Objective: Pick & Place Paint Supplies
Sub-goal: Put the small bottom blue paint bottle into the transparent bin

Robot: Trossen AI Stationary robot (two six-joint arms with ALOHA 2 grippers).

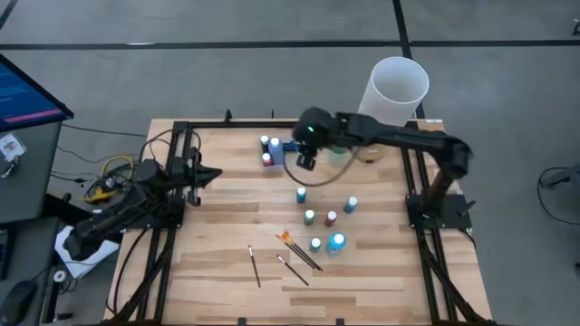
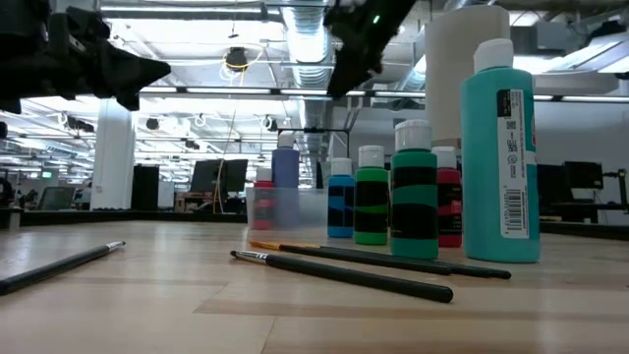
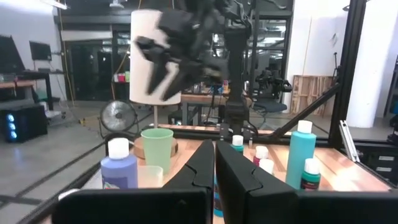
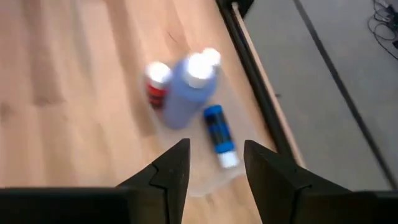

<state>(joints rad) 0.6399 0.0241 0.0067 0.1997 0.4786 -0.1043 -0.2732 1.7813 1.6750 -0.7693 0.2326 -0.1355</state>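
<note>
Several brushes [image 1: 297, 258] lie at the table's [image 1: 217, 263] near edge; behind them stand loose paint bottles [image 1: 331, 219]. Farther back, the right gripper [image 1: 306, 161], jaws parted and empty, hovers beside a clear tray [image 4: 205, 168] holding four bottles, one blue bottle [image 4: 219, 135] lying flat. Left gripper [image 1: 207, 174] waits clenched at the left edge.

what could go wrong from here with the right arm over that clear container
The right gripper, jaws open, hangs above the clear container, where a small blue bottle lies on its side beside the upright lavender bottle and red bottle. The lying bottle may roll, or take up room later bottles need. A careless return could knock the lavender bottle over. Brushes lie close to the remaining bottles, so picks there may bump them.
</note>
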